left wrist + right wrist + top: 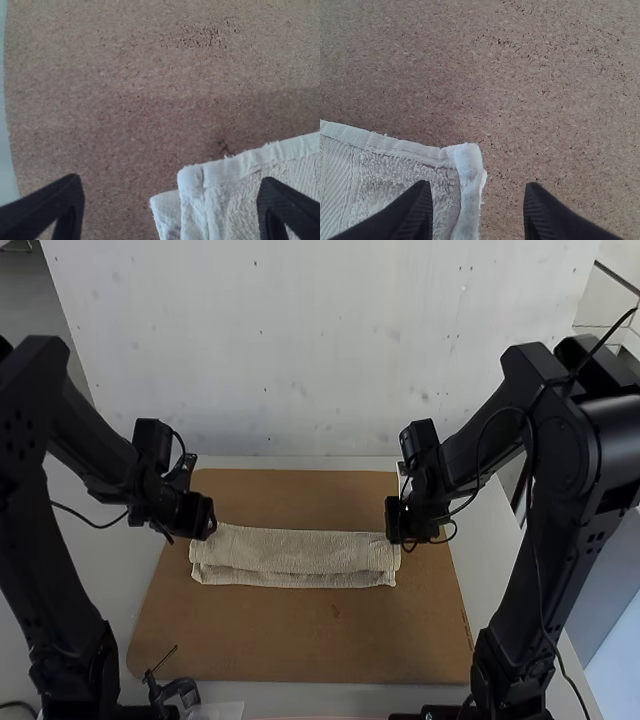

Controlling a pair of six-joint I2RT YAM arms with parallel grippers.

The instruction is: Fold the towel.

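The pale towel lies in a long, narrow strip across the middle of the brown board, its long sides running left to right. It is folded, with one layer on top of another; along the near side a narrow band of the lower layer peeps out from under the upper one. The left wrist view shows a thick, hemmed corner with a bit of the lower layer sticking out beside it, and the right wrist view shows a rounded, hemmed corner at the other end

The left gripper is at the towel's left end, its fingers wide apart with the corner in the space between them. The right gripper is at the right end, its fingers also parted, with that corner between them. Whether either one touches the cloth, I cannot tell

Farther out, the board rests on a light grey table, with the two black arms reaching in from either side. A small black clamp-like thing sits by the board's near left corner, and a thin black cable hangs along the right arm. The board has dark specks, too rough to make out as writing
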